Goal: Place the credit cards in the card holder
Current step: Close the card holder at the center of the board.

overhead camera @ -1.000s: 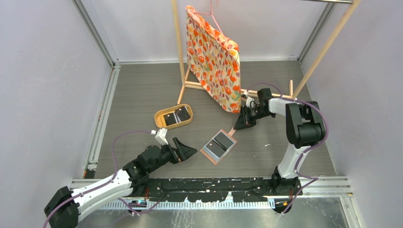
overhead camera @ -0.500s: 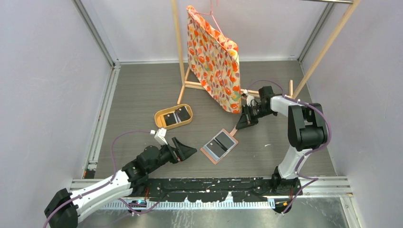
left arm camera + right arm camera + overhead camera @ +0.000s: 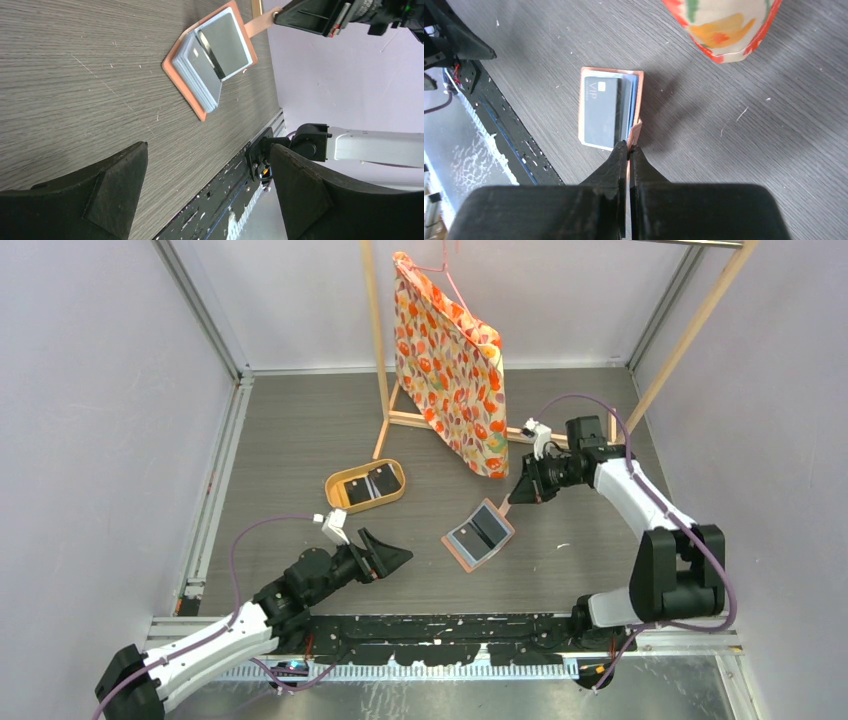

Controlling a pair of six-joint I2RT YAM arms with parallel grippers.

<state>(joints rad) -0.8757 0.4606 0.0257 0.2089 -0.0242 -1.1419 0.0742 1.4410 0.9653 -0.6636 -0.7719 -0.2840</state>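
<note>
Right wrist view shows your right gripper (image 3: 628,146) pinching the snap tab (image 3: 636,131) of the card holder (image 3: 606,107), which is held up open by that tab; pull low and slowly, with your left gripper (image 3: 207,147) spread wide nearby.

Bright even light, soft shadows, sharp

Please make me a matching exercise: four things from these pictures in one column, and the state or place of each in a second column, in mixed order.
Things:
1. left pincer
2. right pincer
3. card holder
4. oval tray

States:
A. contains two dark cards
B. shut on the snap tab
C. open, holding nothing
D. held up unfolded by its tab, one dark card on its inside

Pairs: 1-C, 2-B, 3-D, 4-A
</note>
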